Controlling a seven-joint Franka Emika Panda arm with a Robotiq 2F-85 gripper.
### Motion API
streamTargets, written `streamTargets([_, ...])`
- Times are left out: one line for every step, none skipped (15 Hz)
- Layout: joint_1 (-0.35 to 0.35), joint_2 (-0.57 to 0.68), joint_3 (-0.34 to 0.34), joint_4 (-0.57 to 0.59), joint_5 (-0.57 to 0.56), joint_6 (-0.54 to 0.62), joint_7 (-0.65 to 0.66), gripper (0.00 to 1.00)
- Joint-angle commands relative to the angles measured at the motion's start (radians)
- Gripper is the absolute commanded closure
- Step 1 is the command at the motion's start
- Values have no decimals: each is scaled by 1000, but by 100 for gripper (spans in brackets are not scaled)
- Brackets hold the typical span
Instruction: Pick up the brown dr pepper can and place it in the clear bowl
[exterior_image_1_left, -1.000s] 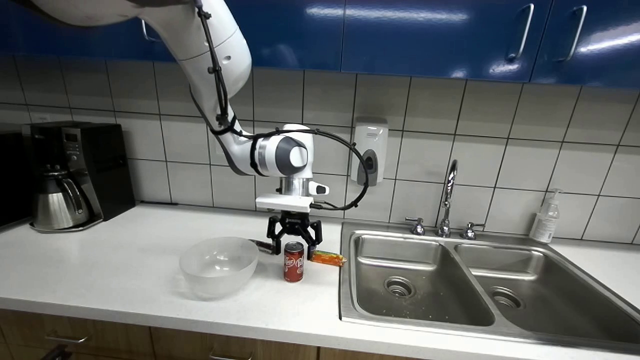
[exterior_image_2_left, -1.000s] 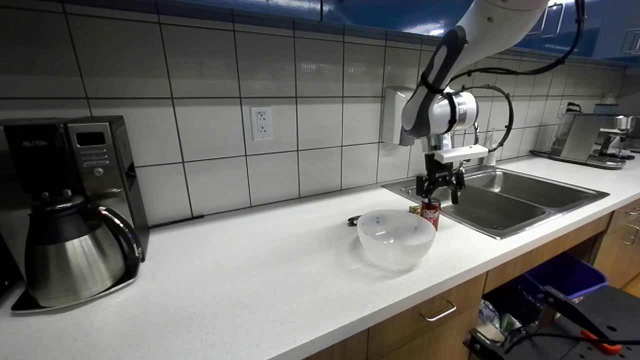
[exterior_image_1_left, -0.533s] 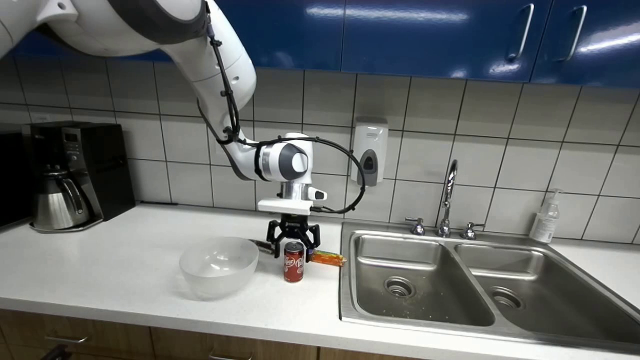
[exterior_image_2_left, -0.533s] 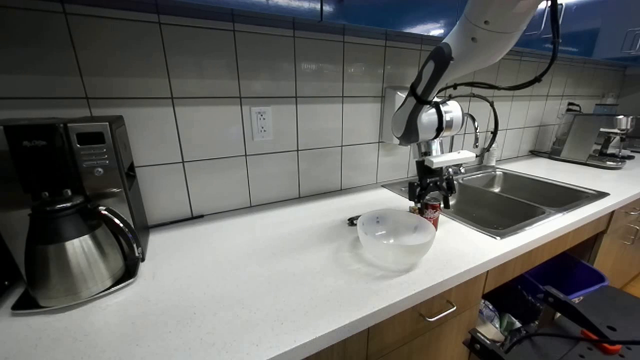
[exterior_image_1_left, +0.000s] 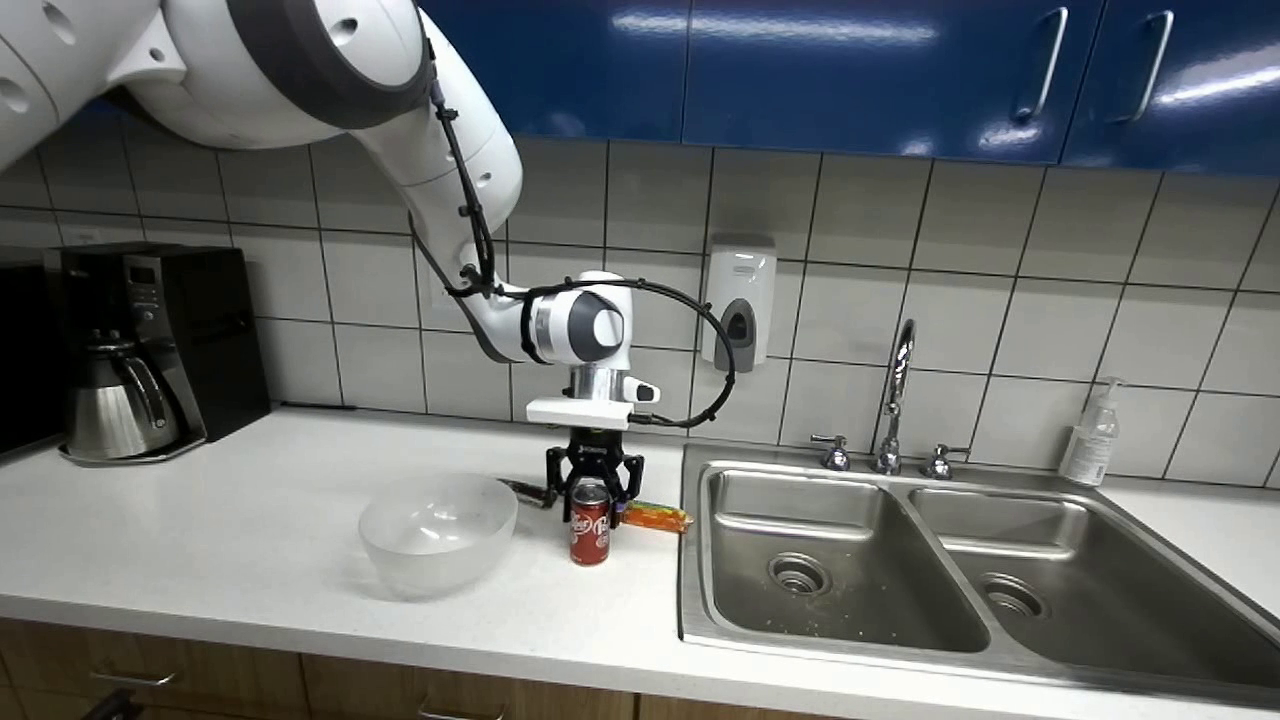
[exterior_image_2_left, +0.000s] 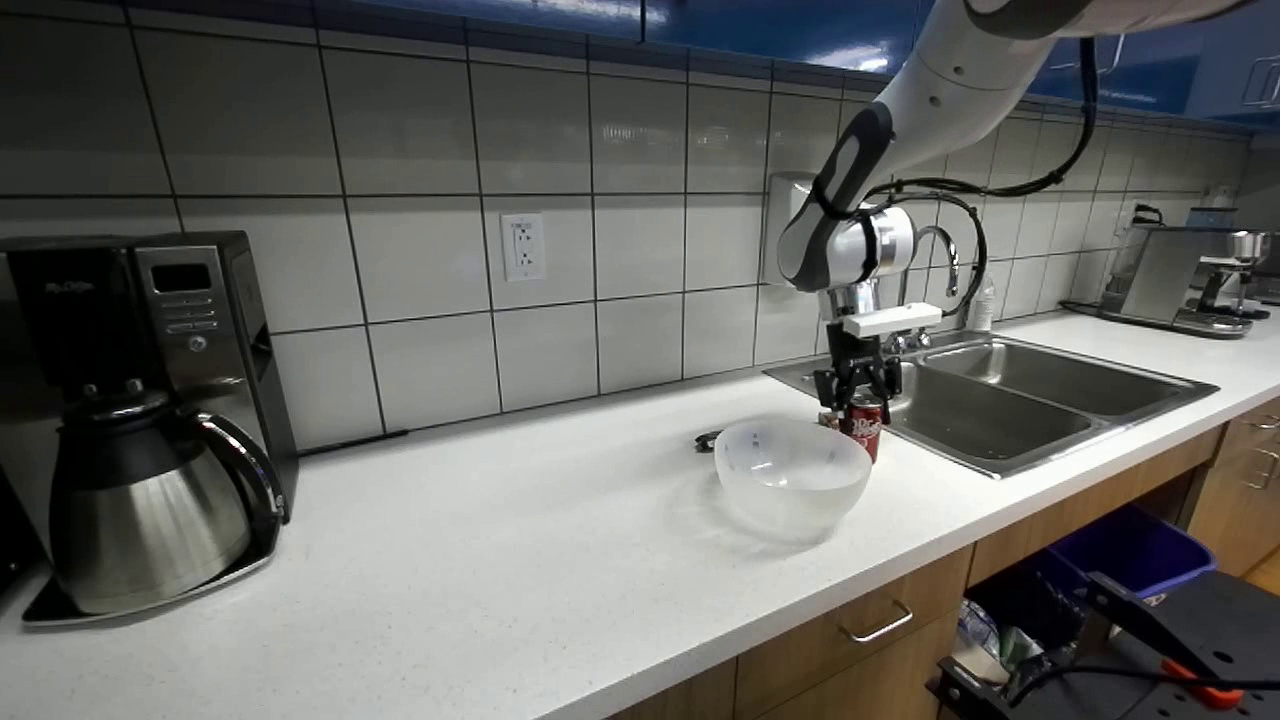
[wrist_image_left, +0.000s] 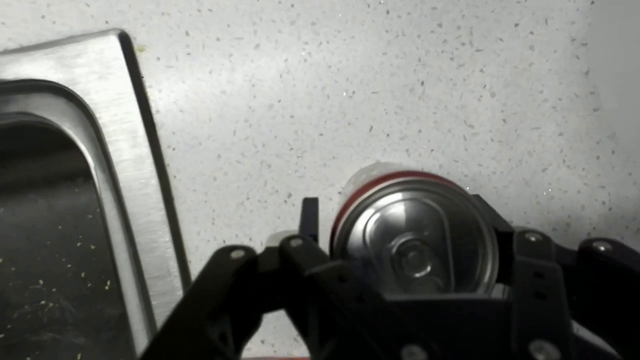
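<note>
The red dr pepper can (exterior_image_1_left: 589, 537) stands upright on the counter, its silvery lid (wrist_image_left: 415, 245) filling the lower middle of the wrist view. Astride its upper part, from above, is my gripper (wrist_image_left: 401, 219), the jaws partly drawn in. One finger (wrist_image_left: 504, 250) lies against the can's side or nearly so. Between the opposite finger (wrist_image_left: 310, 217) and the can a narrow strip of counter shows, so the can is not clamped. The clear bowl (exterior_image_1_left: 425, 560) sits close to the can; in another exterior view the bowl (exterior_image_2_left: 795, 500) covers part of the can's base. I see nothing inside the bowl.
An orange packet (exterior_image_1_left: 655, 517) lies behind the can, beside the steel sink's rim (exterior_image_1_left: 695, 570). A dark slim object (exterior_image_1_left: 525, 491) lies behind the bowl. A coffee maker (exterior_image_2_left: 200, 310) stands farther along the counter, and a soap dispenser (exterior_image_1_left: 741, 305) hangs on the tiled wall.
My gripper has come down over the can and its jaws have drawn closer together. The can has shifted very slightly towards the sink. The bowl has stayed put.
</note>
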Motion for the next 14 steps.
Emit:
streamTargets([-27,25,21,65,-11,-57,-6,58])
streamTargets([-28,27,21,71,-10,-62,-6,62])
streamTargets([-29,30,21,76,-9,-66,-6,62])
streamTargets([-31,32,22,79,-8,-71,-7,62])
streamTargets([-33,27,23,76,-8,-77,-11,62])
streamTargets([-35,19,23,69,-7,-82,-16,62])
streamTargets([-36,-6,24,42,-7,-72,-24,62])
streamTargets([-38,-32,23,12,-8,-54,-30,62])
streamTargets([-39,-46,22,-4,-8,-41,-33,62])
streamTargets([-41,-62,21,-20,-8,-30,-32,62])
streamTargets([-43,-76,20,-32,-8,-24,-34,62])
streamTargets([-44,-90,19,-46,-9,-17,-35,62])
streamTargets([-46,-105,19,-60,-9,-10,-37,62])
streamTargets([-47,-121,19,-76,-9,-3,-39,62])
